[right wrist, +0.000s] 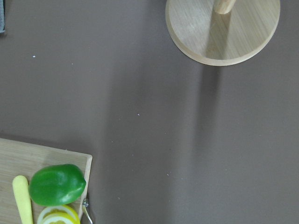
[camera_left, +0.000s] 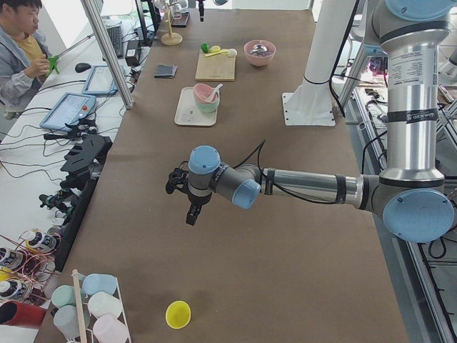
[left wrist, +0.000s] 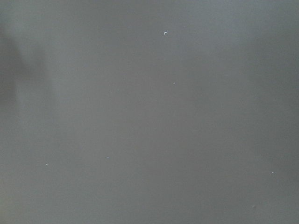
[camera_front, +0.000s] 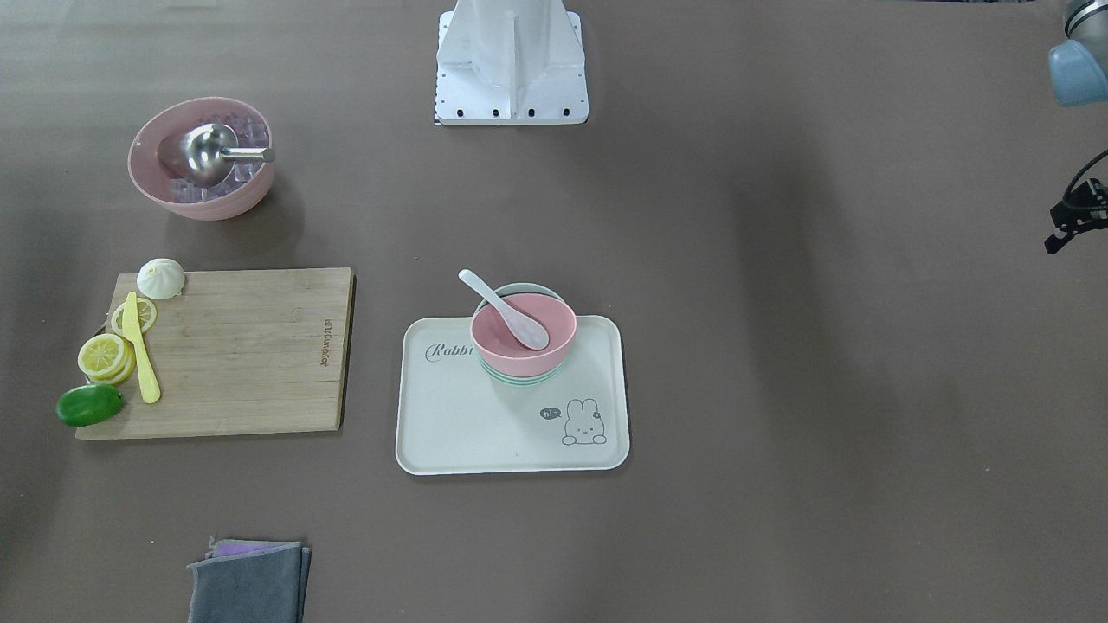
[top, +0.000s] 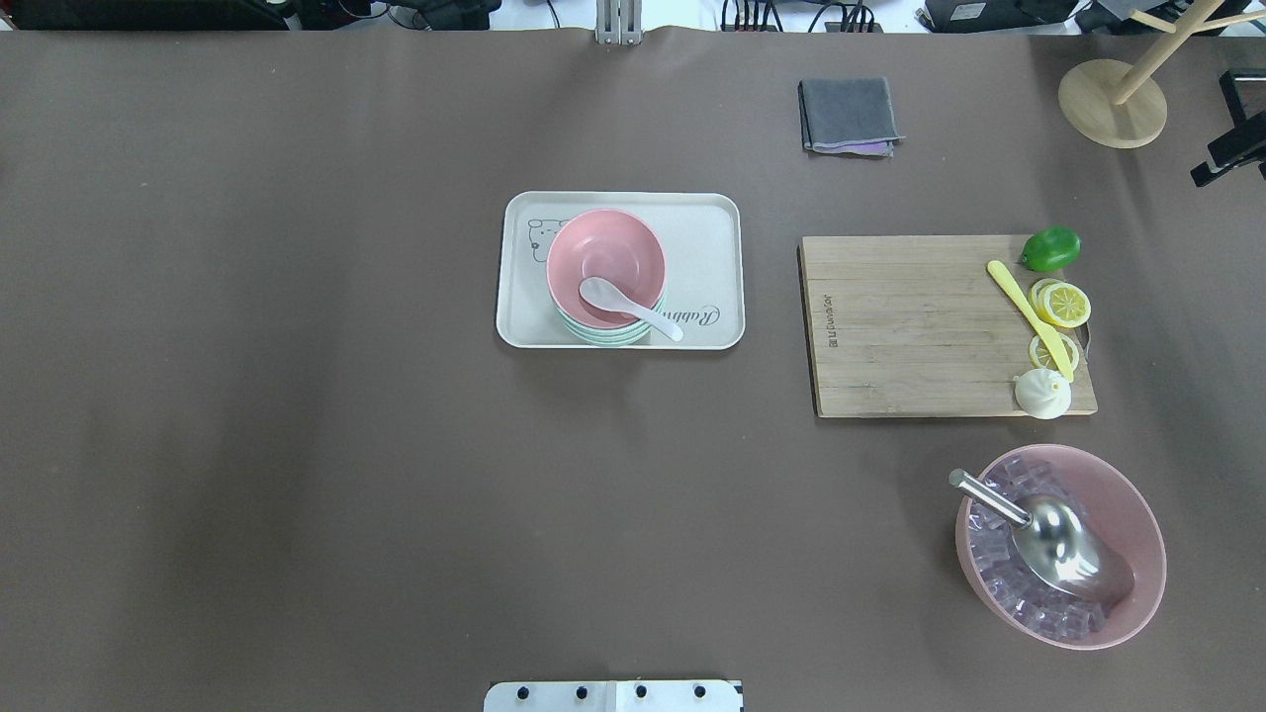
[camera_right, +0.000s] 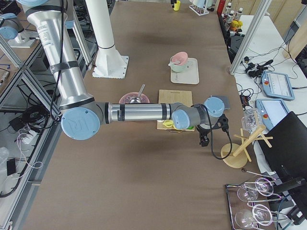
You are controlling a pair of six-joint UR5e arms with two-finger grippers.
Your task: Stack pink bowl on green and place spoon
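The small pink bowl (camera_front: 511, 342) sits nested on the green bowl (camera_front: 519, 378), on the white rabbit tray (camera_front: 485, 424) at the table's middle. The white spoon (camera_front: 506, 310) lies in the pink bowl with its handle over the rim. The stack also shows in the overhead view (top: 603, 252). My left gripper (camera_left: 191, 214) hangs far off over bare table. My right gripper (camera_right: 203, 141) hangs near the wooden stand. I cannot tell their state. Neither holds anything that I can see.
A wooden cutting board (top: 910, 326) carries a lime (top: 1050, 248), lemon slices, a yellow knife and a white bun. A large pink bowl (top: 1137, 514) holds ice and a metal scoop. A grey cloth (top: 849, 116) and a wooden stand (top: 1113, 104) are at the far side.
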